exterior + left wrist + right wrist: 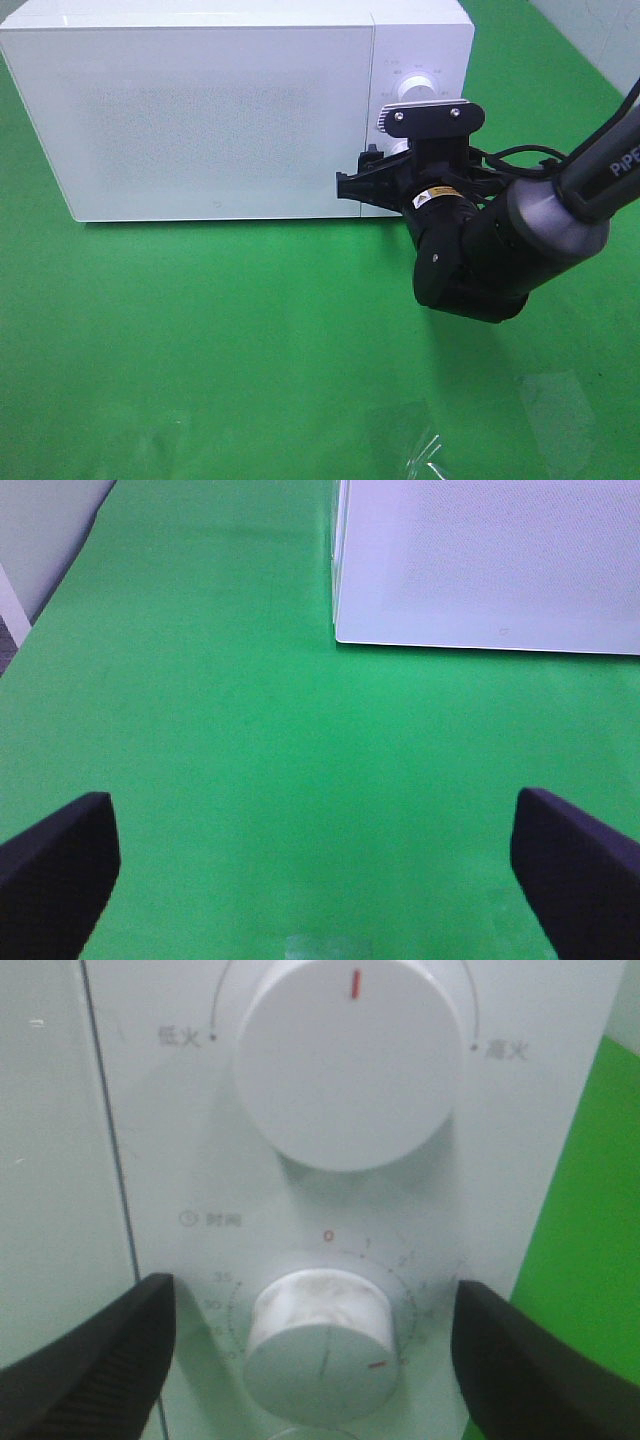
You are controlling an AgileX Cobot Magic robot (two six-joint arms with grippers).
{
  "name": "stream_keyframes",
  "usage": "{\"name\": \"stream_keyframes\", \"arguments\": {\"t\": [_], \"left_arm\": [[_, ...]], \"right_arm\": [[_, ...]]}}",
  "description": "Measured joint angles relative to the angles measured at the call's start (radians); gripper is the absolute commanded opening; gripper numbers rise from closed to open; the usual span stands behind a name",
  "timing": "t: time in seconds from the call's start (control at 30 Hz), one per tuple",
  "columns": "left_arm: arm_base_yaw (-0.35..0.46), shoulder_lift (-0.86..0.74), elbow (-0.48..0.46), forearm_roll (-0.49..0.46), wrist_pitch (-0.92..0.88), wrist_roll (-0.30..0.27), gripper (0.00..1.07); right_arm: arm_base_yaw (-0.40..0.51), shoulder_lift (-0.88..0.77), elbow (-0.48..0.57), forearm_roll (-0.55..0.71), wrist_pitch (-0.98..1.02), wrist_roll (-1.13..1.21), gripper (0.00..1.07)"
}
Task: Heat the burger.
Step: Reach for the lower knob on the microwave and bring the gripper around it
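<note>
- The burger shows in none of the three views, so where it lies relative to the fingers cannot be told.
- The white microwave (200,110) stands on the green cloth (200,340) with its door shut, and the door's frosted front lets nothing inside be seen.
- The right gripper (312,1295) is at the microwave's control panel (150,1110). Its two dark fingers (100,1360) are spread wide, one on each side of the lower timer knob (325,1345), with a gap between each finger and the knob.
- The timer knob's red mark points to the lower right of its dial, away from the red 0 at the top.
- The larger power knob (350,1060) sits above it, with its red line pointing straight up.
- The left gripper (310,810) hangs over bare green cloth in front of the microwave's left corner. Its fingers (60,870) are wide apart and hold nothing.
</note>
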Motion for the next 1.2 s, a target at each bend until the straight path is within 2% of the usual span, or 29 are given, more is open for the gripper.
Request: {"name": "stream_keyframes", "arguments": {"t": [0.27, 0.4, 0.43, 0.47, 0.53, 0.57, 0.6, 0.63, 0.7, 0.8, 0.83, 1.2], "left_arm": [[0.000, 0.000, 0.000, 0.001, 0.000, 0.000, 0.99], [0.000, 0.000, 0.000, 0.001, 0.000, 0.000, 0.99], [0.000, 0.000, 0.000, 0.001, 0.000, 0.000, 0.99], [0.000, 0.000, 0.000, 0.001, 0.000, 0.000, 0.99], [0.000, 0.000, 0.000, 0.001, 0.000, 0.000, 0.99], [0.000, 0.000, 0.000, 0.001, 0.000, 0.000, 0.99], [0.000, 0.000, 0.000, 0.001, 0.000, 0.000, 0.99], [0.000, 0.000, 0.000, 0.001, 0.000, 0.000, 0.99], [0.000, 0.000, 0.000, 0.001, 0.000, 0.000, 0.99], [0.000, 0.000, 0.000, 0.001, 0.000, 0.000, 0.99], [0.000, 0.000, 0.000, 0.001, 0.000, 0.000, 0.99], [0.000, 0.000, 0.000, 0.001, 0.000, 0.000, 0.99]], "right_arm": [[-0.011, 0.000, -0.001, -0.001, 0.007, 0.000, 0.73], [-0.011, 0.000, -0.001, -0.001, 0.007, 0.000, 0.69], [-0.011, 0.000, -0.001, -0.001, 0.008, 0.000, 0.61], [-0.011, 0.000, -0.001, -0.001, 0.008, 0.000, 0.61], [-0.011, 0.000, -0.002, -0.001, 0.017, 0.001, 0.39], [-0.011, 0.000, -0.002, -0.001, 0.017, 0.001, 0.39], [-0.012, 0.000, -0.003, 0.000, 0.022, 0.001, 0.32], [-0.012, 0.000, -0.003, 0.000, 0.022, 0.001, 0.32], [-0.011, 0.000, -0.003, -0.001, 0.027, 0.001, 0.09], [-0.011, 0.000, -0.003, -0.002, 0.027, 0.001, 0.05], [-0.011, 0.000, -0.003, -0.001, 0.028, 0.001, 0.00], [-0.012, 0.000, -0.002, -0.019, 0.027, 0.013, 0.00]]}}
